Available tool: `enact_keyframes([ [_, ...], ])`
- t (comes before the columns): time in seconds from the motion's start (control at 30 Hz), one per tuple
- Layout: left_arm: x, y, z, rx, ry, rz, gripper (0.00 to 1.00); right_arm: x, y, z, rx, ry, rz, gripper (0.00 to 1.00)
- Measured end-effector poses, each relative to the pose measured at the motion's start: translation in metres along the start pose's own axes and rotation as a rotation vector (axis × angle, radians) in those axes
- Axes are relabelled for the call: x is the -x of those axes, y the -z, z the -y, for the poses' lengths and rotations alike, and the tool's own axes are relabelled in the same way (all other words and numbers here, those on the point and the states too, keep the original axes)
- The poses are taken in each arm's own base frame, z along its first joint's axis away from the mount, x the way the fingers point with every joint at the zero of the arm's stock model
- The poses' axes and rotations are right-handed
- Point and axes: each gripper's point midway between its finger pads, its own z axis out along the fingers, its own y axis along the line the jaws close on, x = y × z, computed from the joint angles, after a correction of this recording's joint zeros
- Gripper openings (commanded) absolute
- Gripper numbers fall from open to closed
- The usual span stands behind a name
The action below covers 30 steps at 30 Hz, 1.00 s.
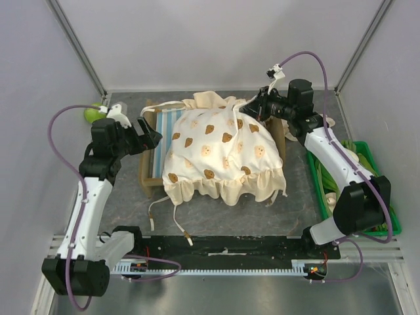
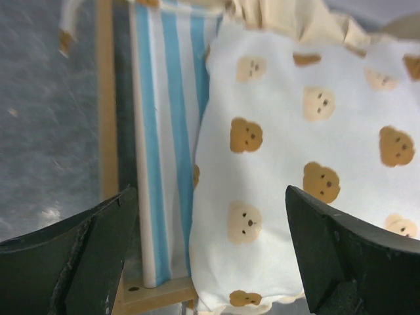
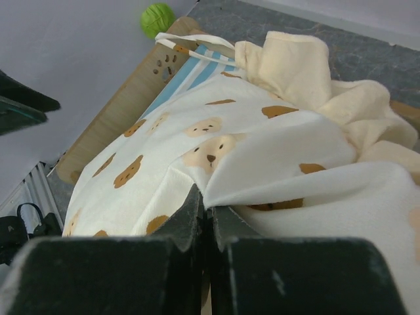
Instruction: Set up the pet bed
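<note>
The pet bed (image 1: 165, 134) sits on the surface (image 1: 262, 216) between the two arms, just to the right of the left end effector (image 1: 152, 136) and down-left of the right end effector (image 1: 254, 105). A bear-print cushion (image 1: 223, 154) lies heaped over most of it, so only a strip of striped base shows directly under the left end effector, beside the wooden side rail (image 2: 105, 98). The cushion's ties (image 1: 177, 220) trail off onto the surface on the side nearest the arm bases.

The right end effector is closed tight on a fold of the cushion (image 3: 275, 177) at its far edge, with the cloth pinched between the fingers (image 3: 190, 216). The bed's headboard (image 3: 157, 65) lies well beyond its tips. The left end effector (image 2: 211, 197) is spread fully wide and holds nothing, hanging over the line where cushion meets stripes.

The bed frame looks stiff and light, likely to slide if nudged, so it is best held by a rail or the headboard edge. The striped base is cloth and would give under pressure. The cushion looks soft and floppy and will sag from any single pinch. A second hold on the opposite edge, near the left end effector, would help spread it flat inside the rails.
</note>
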Motion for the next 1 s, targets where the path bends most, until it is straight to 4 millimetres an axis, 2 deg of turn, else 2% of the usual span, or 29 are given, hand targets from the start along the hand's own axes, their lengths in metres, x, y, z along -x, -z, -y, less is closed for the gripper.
enact_keyframes([
  [0.1,-0.037,-0.024,-0.002,-0.037,0.036,-0.149,1.0,0.006,0.007,-0.003,-0.016,0.034,0.008,0.06],
  [0.2,-0.059,-0.037,-0.001,-0.057,0.055,-0.247,1.0,0.002,0.01,0.0,-0.037,0.036,-0.007,0.07],
  [0.43,-0.078,-0.043,0.027,-0.182,0.057,-0.328,1.0,0.002,0.016,0.001,-0.071,0.044,-0.012,0.12],
  [0.57,-0.103,-0.051,0.037,-0.228,0.068,-0.414,0.99,0.003,0.018,0.0,-0.076,0.047,-0.009,0.12],
  [0.67,-0.117,-0.058,0.038,-0.232,0.081,-0.466,0.83,0.002,0.018,0.0,-0.077,0.044,-0.013,0.12],
  [0.7,-0.12,-0.06,0.038,-0.233,0.088,-0.479,0.59,0.001,0.018,0.0,-0.077,0.044,-0.013,0.12],
  [0.73,-0.122,-0.06,0.038,-0.237,0.094,-0.488,0.47,0.001,0.018,0.0,-0.077,0.044,-0.014,0.12],
  [0.77,-0.123,-0.061,0.039,-0.239,0.103,-0.492,0.28,0.001,0.018,0.0,-0.077,0.043,-0.014,0.1],
  [0.87,-0.121,-0.061,0.044,-0.26,0.114,-0.483,0.02,0.0,0.018,0.0,-0.077,0.042,-0.016,0.05],
  [1.0,-0.112,-0.062,0.047,-0.264,0.11,-0.465,0.02,0.001,0.018,-0.001,-0.075,0.037,-0.016,0.02],
])
